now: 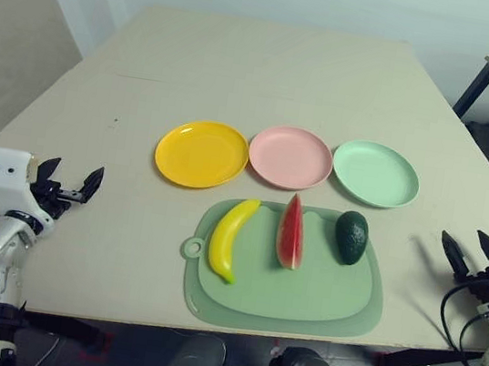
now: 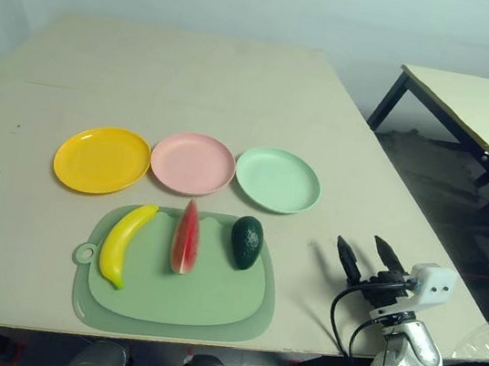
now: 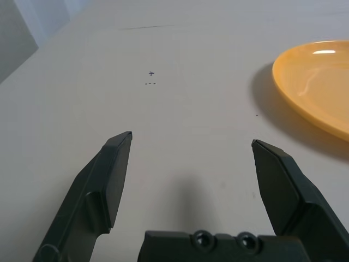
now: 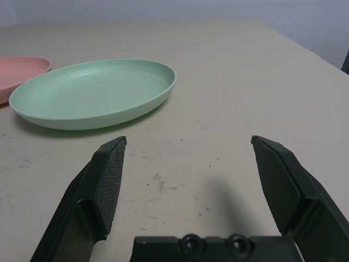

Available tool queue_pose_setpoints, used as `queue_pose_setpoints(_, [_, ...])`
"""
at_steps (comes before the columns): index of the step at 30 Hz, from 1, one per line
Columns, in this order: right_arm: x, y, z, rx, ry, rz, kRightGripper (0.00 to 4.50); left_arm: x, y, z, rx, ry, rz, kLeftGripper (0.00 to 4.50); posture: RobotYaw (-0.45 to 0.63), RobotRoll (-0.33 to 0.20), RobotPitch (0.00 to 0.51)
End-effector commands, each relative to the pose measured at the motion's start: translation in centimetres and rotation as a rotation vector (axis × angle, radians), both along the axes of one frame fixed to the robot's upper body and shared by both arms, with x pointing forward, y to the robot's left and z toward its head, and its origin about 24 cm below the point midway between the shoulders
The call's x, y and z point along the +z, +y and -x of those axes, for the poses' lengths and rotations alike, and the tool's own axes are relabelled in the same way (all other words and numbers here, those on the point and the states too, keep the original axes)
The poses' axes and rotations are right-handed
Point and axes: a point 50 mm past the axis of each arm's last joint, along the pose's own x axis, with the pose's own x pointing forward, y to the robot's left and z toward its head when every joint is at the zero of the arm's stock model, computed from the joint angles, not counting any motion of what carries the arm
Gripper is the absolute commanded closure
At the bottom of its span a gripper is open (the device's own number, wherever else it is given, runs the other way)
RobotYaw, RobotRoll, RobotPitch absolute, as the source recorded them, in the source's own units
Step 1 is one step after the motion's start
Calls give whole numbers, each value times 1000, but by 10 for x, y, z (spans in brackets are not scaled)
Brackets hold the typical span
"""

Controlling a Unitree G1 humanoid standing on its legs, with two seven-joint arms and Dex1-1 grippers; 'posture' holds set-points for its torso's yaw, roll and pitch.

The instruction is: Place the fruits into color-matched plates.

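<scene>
Three plates stand in a row across the table's middle: yellow (image 1: 201, 153), pink (image 1: 291, 157) and mint green (image 1: 376, 173). In front of them, on a pale green cutting mat (image 1: 300, 302), lie a yellow banana (image 1: 230, 236), a red watermelon wedge (image 1: 290, 232) and a dark green avocado (image 1: 351, 237). My left gripper (image 1: 70, 180) hovers open near the table's left edge, well left of the yellow plate (image 3: 322, 87). My right gripper (image 2: 363, 256) is open at the right edge, in front of the green plate (image 4: 92, 93). Neither holds anything.
A second table (image 2: 485, 113) with dark legs stands off to the right, with floor between. Bare tabletop (image 1: 271, 67) stretches behind the plates. The pink plate's rim (image 4: 22, 68) sits beside the green one.
</scene>
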Motion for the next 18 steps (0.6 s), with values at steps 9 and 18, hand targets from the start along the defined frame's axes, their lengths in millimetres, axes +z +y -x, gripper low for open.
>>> queue_pose_setpoints(9, [-11,-10,15,-62,62,-40,0,8,-2,-6,-22,-3,-28,21,164,0,0])
queue_pose_setpoints(18, [-10,-19,19,-89,102,-49,0,10,-21,-7,-130,-89,19,21,163,0,0])
